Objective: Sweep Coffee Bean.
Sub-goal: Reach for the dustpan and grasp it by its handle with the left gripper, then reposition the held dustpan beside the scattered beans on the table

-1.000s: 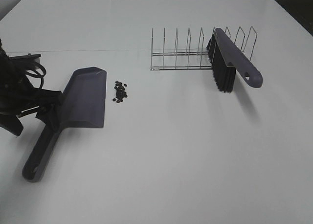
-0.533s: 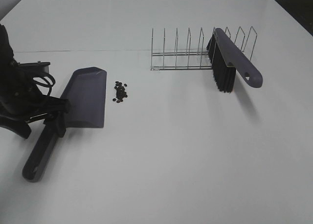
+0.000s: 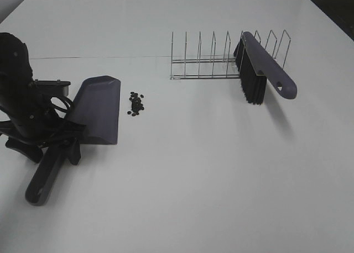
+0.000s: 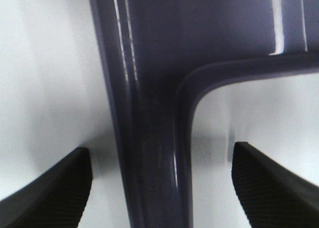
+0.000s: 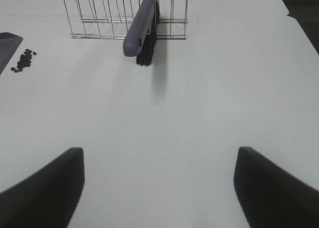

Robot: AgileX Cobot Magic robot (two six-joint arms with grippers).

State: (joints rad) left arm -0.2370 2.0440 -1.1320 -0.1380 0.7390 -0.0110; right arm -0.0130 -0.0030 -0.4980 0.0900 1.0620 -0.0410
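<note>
While my left end effector (image 4: 160, 187) stands spread astride the dustpan (image 3: 99, 106) handle, the coffee bean (image 3: 135, 104) lies as tiny dark ovals clustered just beside the pan's lip. My right end effector (image 5: 159, 188) hangs spread over open counter (image 3: 199, 175).

Exterior high: far above, looking down over the whole white table (image 3: 193, 181).
Left wrist: very close over the purple-grey plastic dustpan (image 4: 149, 63), facing down.
Right wrist: well above the table, facing the silver wire rack (image 5: 99, 22); exterior shares it.

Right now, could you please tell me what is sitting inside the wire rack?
Only the purple-grey brush, leaning between wires near the right end of the rack, bristles down. The other slots show nothing. Its bristles cover the wires behind them.
</note>
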